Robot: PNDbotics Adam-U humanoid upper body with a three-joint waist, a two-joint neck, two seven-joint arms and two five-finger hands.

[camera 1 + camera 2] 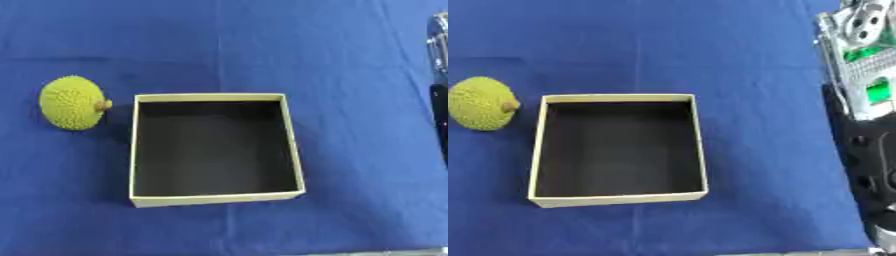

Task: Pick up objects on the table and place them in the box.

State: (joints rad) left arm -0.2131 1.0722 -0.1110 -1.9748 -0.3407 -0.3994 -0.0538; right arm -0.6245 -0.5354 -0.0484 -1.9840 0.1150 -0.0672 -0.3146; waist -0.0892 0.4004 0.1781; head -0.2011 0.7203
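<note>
Our spiky yellow-green durian toy (73,102) sits on the blue table (350,60) just left of the open cardboard box (296,150), stem pointing at the box. Box is empty so far. Only our right arm (859,100) shows, far right edge; can't tell what either hand is doing. Left side looks nearer.

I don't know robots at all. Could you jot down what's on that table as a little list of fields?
Surface: blue cloth covering the table
Box: open cream box with a dark inside, nothing in it
Object to pick: spiky yellow-green fruit with a short brown stem, left of the box and apart from it
Robot: part of the right arm at the right edge
Hands: only part of the right one showing
</note>
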